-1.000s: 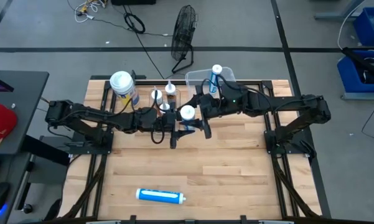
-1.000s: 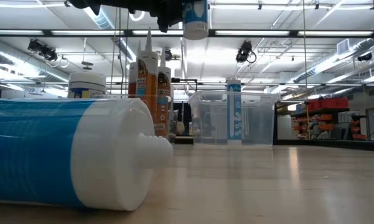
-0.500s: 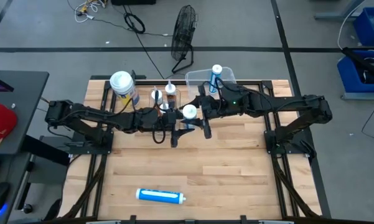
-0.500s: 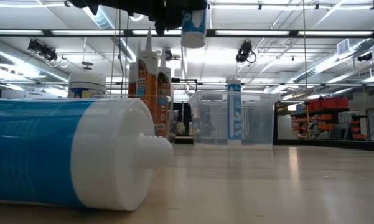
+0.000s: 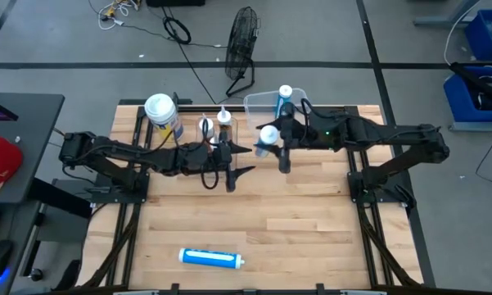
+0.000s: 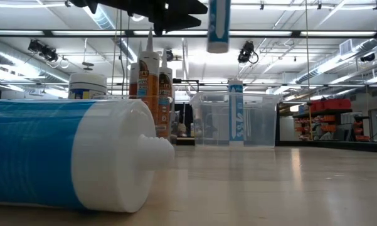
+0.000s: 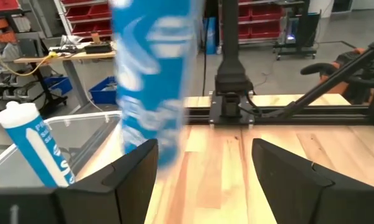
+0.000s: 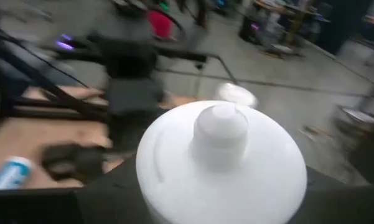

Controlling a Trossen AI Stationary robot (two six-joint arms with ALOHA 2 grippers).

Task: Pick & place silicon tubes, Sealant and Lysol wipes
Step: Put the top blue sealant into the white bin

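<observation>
While the right gripper hangs over the far middle of the table, it's clamped around a blue tube with a white cap, holding it upright well off the wood; from the low view that tube dangles high above the tabletop, in front of and above the left part of the clear bin. That bin sits at the far edge and already has another blue tube standing in it. The left gripper is just to the left, fingers spread wide with nothing between them, hovering near three orange nozzle tubes that stand upright close together. The Lysol wipes are further left at the far edge, upright, white lid on, touched by nothing. One more blue tube lies on its side at the near edge of the table, well apart from everything else.
</observation>
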